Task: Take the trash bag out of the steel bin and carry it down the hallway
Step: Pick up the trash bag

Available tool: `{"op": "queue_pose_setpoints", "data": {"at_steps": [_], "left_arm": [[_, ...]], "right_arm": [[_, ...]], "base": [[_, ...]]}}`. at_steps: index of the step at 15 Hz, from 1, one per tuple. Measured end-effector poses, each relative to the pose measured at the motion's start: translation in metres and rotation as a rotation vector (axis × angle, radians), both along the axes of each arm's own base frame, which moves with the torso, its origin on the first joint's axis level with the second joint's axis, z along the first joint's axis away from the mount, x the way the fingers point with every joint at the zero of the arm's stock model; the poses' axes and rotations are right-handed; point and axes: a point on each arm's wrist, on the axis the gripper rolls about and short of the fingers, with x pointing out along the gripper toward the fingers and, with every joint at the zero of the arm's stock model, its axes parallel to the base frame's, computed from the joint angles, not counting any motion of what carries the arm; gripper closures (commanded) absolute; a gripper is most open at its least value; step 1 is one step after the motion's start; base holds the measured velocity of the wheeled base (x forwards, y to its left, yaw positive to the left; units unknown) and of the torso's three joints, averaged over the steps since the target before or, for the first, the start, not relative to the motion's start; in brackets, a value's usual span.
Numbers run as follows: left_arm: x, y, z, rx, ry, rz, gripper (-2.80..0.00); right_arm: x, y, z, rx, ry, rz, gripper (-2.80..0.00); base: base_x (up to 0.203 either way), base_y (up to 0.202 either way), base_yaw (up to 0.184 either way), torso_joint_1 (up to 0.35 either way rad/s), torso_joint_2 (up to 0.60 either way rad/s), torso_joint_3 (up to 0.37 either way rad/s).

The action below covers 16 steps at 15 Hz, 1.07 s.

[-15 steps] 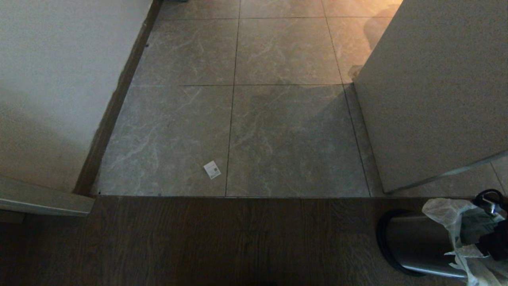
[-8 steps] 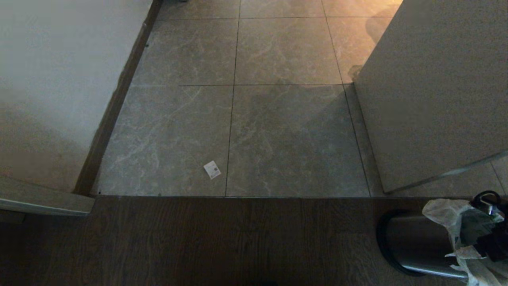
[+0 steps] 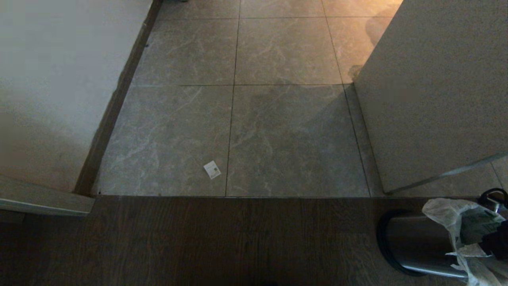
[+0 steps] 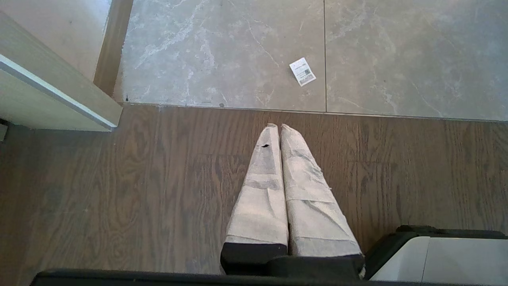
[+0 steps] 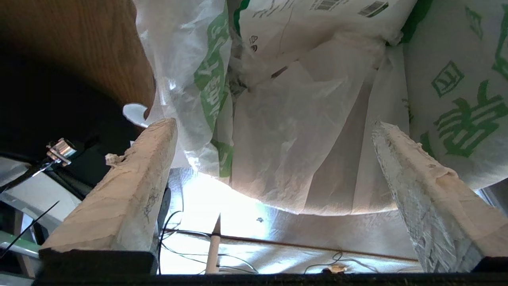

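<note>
Starting at your left, the left gripper (image 4: 279,129) is hanging parked over the dark wood floor (image 4: 119,190), its fingers pressed together on nothing. Moving right, the steel bin (image 3: 416,242) is standing near the threshold of the hallway (image 3: 278,119), the trash bag (image 3: 462,222) spilling over its rim. Your right gripper (image 5: 274,131) is hovering at the bag, jaws spread wide, gripping nothing yet. Ease both fingers around a bunched fold before closing, so the thin plastic is not tearing.
</note>
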Motion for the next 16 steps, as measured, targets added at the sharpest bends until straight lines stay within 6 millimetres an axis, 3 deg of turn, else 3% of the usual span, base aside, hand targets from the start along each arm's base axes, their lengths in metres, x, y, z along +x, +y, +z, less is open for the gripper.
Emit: {"op": "queue_pose_setpoints", "data": {"at_steps": [16], "left_arm": [[0.000, 0.000, 0.000, 0.000, 0.000, 0.000, 0.00]], "right_arm": [[0.005, -0.004, -0.013, 0.019, 0.034, 0.018, -2.80]], "base": [[0.000, 0.000, 0.000, 0.000, 0.00, 0.000]]}}
